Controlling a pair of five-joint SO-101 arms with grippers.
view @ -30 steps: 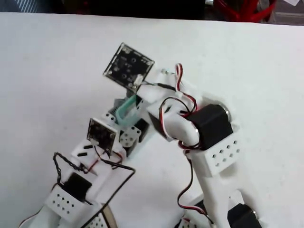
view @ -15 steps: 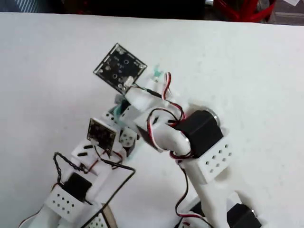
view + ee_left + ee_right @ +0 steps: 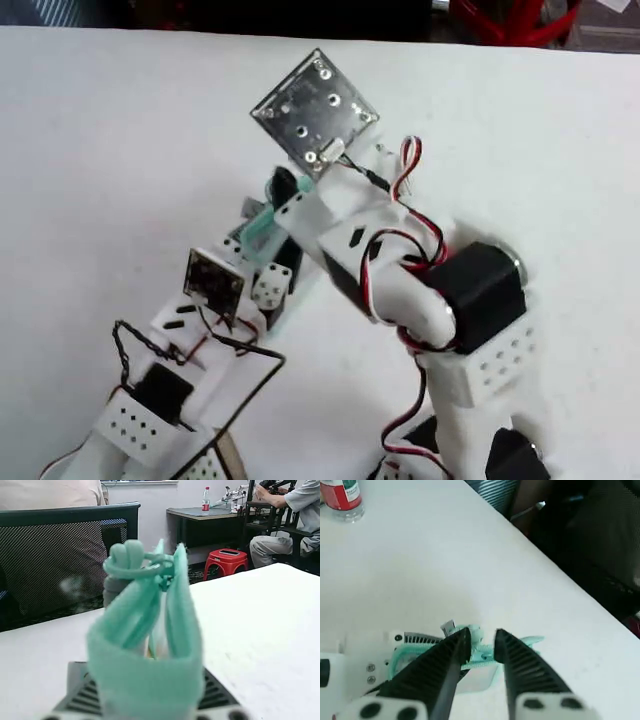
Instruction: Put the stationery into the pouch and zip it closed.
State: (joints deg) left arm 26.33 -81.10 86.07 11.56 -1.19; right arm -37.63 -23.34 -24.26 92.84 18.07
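High view: over the last second the right arm has been swung left over the pouch [image 3: 262, 232] and then drawn back to the right and farther up the worktop [image 3: 120, 150], but its wrist still hangs over the pouch. The left arm has been kept where it was, near and left, with the left gripper [image 3: 262, 262] clamped on the pouch and holding it up off the worktop.

In the right wrist view the right gripper [image 3: 481, 632] is seen with its jaws set narrowly apart, just above the pouch's top edge and zip pull [image 3: 474, 632]; nothing is clearly pinched between them.

In the left wrist view the two sides of the pouch are seen gaping below the pull ring [image 3: 131, 573], so the zip is judged not yet closed. Whether the stationery is inside cannot be told. The swing is judged to be a fresh line-up on the pull; a firm pinch on it is still needed.
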